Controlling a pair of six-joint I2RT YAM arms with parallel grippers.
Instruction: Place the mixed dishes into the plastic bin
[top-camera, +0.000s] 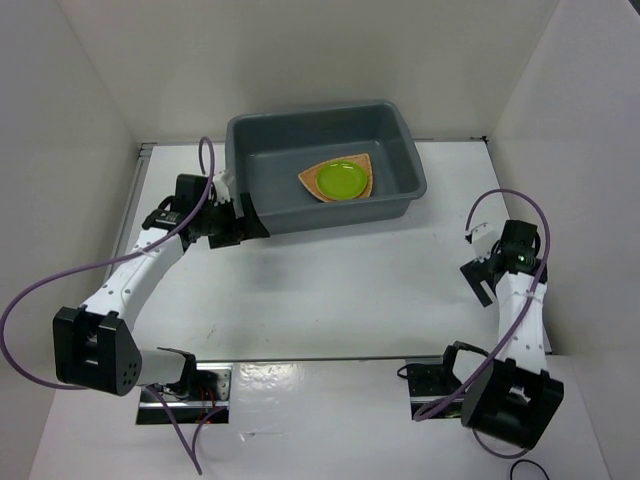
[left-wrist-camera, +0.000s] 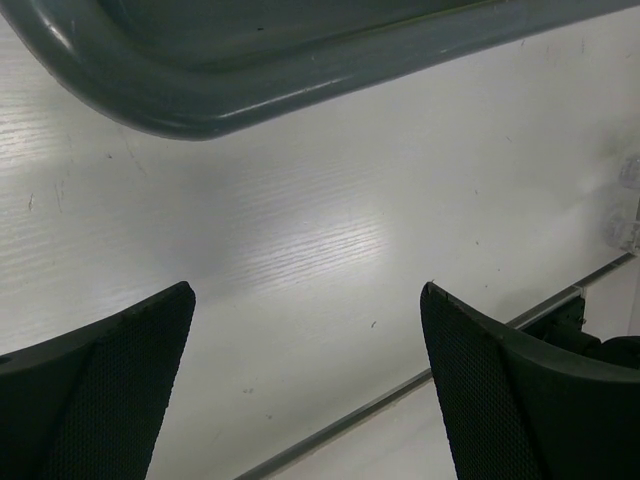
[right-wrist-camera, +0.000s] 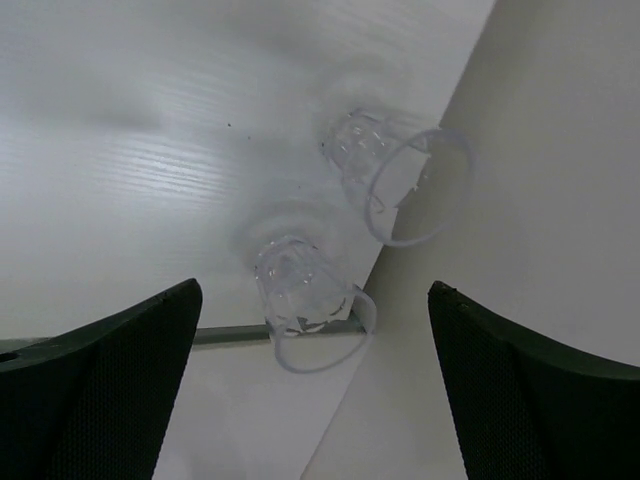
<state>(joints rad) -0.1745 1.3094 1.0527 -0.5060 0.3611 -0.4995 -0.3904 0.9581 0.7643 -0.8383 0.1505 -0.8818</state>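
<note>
The plastic bin (top-camera: 395, 195), dark grey, stands at the back middle of the table. Inside it lies an orange-tan woven fan-shaped plate (top-camera: 312, 181) with a lime-green round plate (top-camera: 341, 180) resting on top. My left gripper (top-camera: 246, 222) hangs open just outside the bin's near left corner; the left wrist view shows its rim (left-wrist-camera: 190, 115) above my empty left gripper (left-wrist-camera: 308, 292). My right gripper (top-camera: 481, 279) is open at the right side. Two small clear glass cups (right-wrist-camera: 300, 290) (right-wrist-camera: 385, 175) stand ahead of my right gripper (right-wrist-camera: 315, 290), apart from its fingers.
White walls enclose the table on the left, back and right. The glass cups stand right against the right wall (right-wrist-camera: 540, 150). A metal seam strip (left-wrist-camera: 400, 392) crosses the table in front of the arm bases.
</note>
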